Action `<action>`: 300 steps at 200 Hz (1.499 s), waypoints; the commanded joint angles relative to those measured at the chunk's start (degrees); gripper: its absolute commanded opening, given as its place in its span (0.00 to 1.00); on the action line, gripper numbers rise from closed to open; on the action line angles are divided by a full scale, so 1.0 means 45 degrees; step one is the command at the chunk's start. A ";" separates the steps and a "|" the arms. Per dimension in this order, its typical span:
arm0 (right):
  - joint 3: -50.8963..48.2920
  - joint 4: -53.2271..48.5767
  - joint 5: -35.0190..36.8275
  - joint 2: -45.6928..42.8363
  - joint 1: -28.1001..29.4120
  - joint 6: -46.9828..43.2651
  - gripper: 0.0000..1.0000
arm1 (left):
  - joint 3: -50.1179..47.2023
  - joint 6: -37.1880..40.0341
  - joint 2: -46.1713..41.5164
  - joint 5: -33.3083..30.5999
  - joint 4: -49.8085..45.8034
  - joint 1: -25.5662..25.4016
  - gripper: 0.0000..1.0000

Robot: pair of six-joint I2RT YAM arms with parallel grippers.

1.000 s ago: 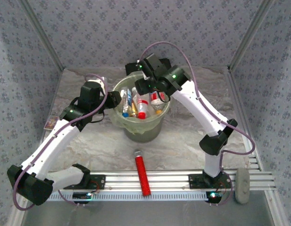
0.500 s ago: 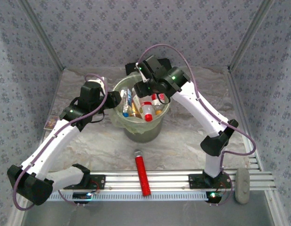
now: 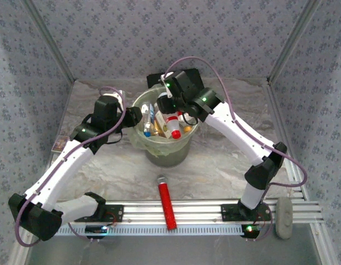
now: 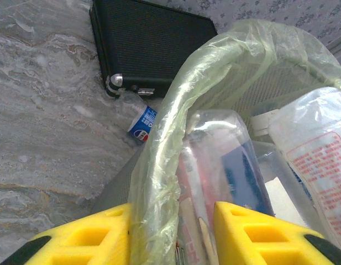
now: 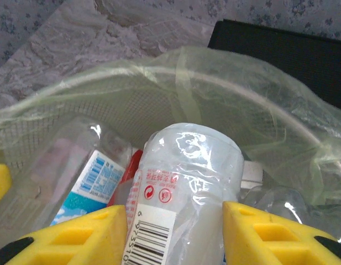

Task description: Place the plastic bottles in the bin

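The bin (image 3: 167, 154), lined with a pale green bag, stands mid-table with several plastic bottles in it. My left gripper (image 3: 136, 117) is at its left rim. In the left wrist view it (image 4: 171, 221) is shut on the lined rim (image 4: 176, 105), one finger outside and one inside against a clear bottle (image 4: 225, 160). My right gripper (image 3: 173, 113) hangs over the bin, shut on a milky-clear bottle (image 5: 184, 182) with a barcode label and a red cap (image 3: 175, 134). A blue-labelled bottle (image 5: 87, 182) lies beside it. Another bottle (image 4: 141, 122) lies on the table by the black case.
A flat black case (image 3: 153, 80) sits right behind the bin. A red cylinder with a grey cap (image 3: 166, 201) lies across the front rail. A grey object (image 3: 283, 216) rests at the rail's right end, and a small card (image 3: 58, 144) lies by the left wall.
The right jaws have closed on the red-capped bottle, which has tilted so its cap sits further right. The right arm's elbow has swung outward. The left arm has not moved.
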 commanded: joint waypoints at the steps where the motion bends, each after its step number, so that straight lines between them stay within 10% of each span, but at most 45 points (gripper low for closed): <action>1: -0.0071 -0.0262 -0.0202 0.0209 -0.0006 -0.0344 0.49 | -0.0063 -0.0068 -0.0182 0.0161 0.0420 -0.0093 0.40; 103: 0.2095 -0.1833 -0.2156 -0.0859 -0.0691 -0.0375 0.66 | 0.0686 0.0303 -0.0171 0.0224 0.0121 -0.0101 0.41; 152: 0.1184 -0.1943 -0.2574 -0.1982 -0.2779 -0.0627 0.75 | 0.2088 0.1359 -0.0313 -0.0035 -0.0688 -0.0024 0.68; 191: -0.1723 -0.0717 -0.2506 -0.3450 -0.5374 -0.1202 1.00 | 0.3075 0.2577 -0.0569 -0.0937 -0.1474 0.0164 0.99; 255: -0.9573 0.4730 -0.1230 -0.5732 -0.8148 -0.2083 1.00 | -0.0968 0.5119 -0.2560 -0.7057 -0.0217 0.1649 1.00; 300: -1.3528 0.8214 -0.0432 -0.5610 -0.9343 -0.1710 1.00 | -0.6295 0.5465 -0.3444 -0.7187 0.3775 0.4355 1.00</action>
